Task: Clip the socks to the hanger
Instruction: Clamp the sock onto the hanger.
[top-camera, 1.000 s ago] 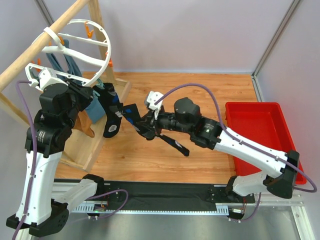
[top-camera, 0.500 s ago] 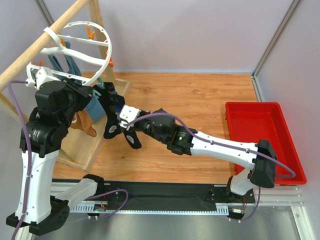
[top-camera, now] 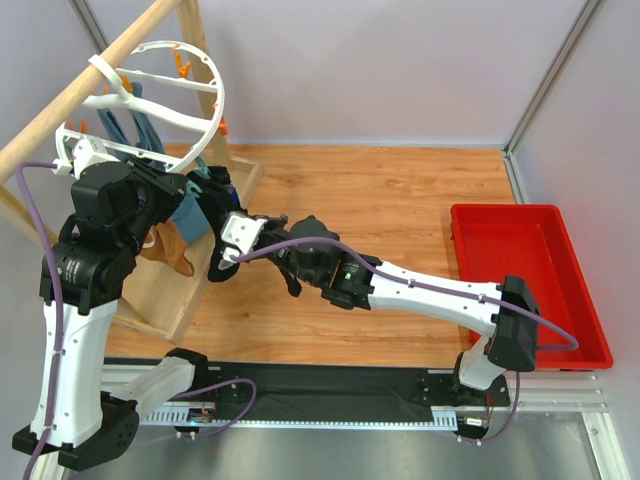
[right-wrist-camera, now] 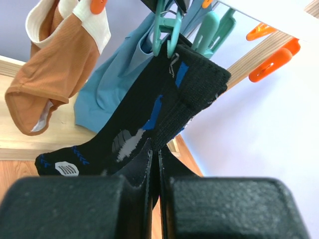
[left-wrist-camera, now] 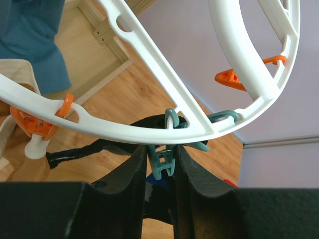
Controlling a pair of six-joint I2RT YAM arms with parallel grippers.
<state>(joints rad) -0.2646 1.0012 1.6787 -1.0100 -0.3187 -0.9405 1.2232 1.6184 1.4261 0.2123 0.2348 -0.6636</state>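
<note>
The white ring hanger hangs from a wooden pole at the upper left and fills the left wrist view. My left gripper is shut on a teal clip under the ring. In the top view it sits below the ring. The black socks with white and blue marks hang with the cuff touching a teal clip. I cannot tell whether that clip grips them. My right gripper is shut on the black sock's leg from below. It shows in the top view beside the socks.
A tan-brown sock and a teal-blue sock hang next to the black ones. Orange clips sit round the ring. A wooden rack frame stands at the left and a red tray at the right.
My right arm has swung left and up, bringing the black sock against the clip under the hanger. My left gripper has shifted only slightly at the ring.
</note>
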